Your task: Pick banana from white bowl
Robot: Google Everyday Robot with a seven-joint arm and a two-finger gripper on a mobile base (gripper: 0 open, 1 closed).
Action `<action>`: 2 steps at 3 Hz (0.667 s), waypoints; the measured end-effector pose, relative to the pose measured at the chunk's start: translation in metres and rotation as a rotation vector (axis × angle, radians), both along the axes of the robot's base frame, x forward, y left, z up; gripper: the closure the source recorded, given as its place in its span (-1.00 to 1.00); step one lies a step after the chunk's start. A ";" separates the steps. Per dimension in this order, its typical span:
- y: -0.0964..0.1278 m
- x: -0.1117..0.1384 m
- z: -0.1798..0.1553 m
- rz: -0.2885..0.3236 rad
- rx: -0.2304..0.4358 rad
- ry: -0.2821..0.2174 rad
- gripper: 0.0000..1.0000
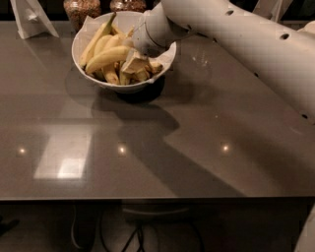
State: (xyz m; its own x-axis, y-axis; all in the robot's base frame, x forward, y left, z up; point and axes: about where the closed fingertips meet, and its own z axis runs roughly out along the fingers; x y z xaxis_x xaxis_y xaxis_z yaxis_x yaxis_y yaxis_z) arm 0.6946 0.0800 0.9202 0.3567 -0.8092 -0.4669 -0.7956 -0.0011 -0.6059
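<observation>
A large white bowl (84, 69) with white paper lining stands at the back of the grey table and holds several yellow bananas (106, 58). My white arm reaches in from the right. My gripper (134, 63) is down inside the bowl at its right side, among the bananas. The wrist covers the right part of the bowl.
Two glass jars (81, 8) stand behind the bowl at the table's back edge. A white folded napkin holder (30, 18) stands at the back left. The grey table (147, 147) stretches toward me, with its front edge near the bottom.
</observation>
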 end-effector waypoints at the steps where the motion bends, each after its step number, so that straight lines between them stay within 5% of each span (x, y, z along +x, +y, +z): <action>1: -0.003 0.007 0.001 -0.026 -0.009 -0.007 0.63; 2: -0.003 0.004 0.003 -0.026 -0.009 -0.007 0.99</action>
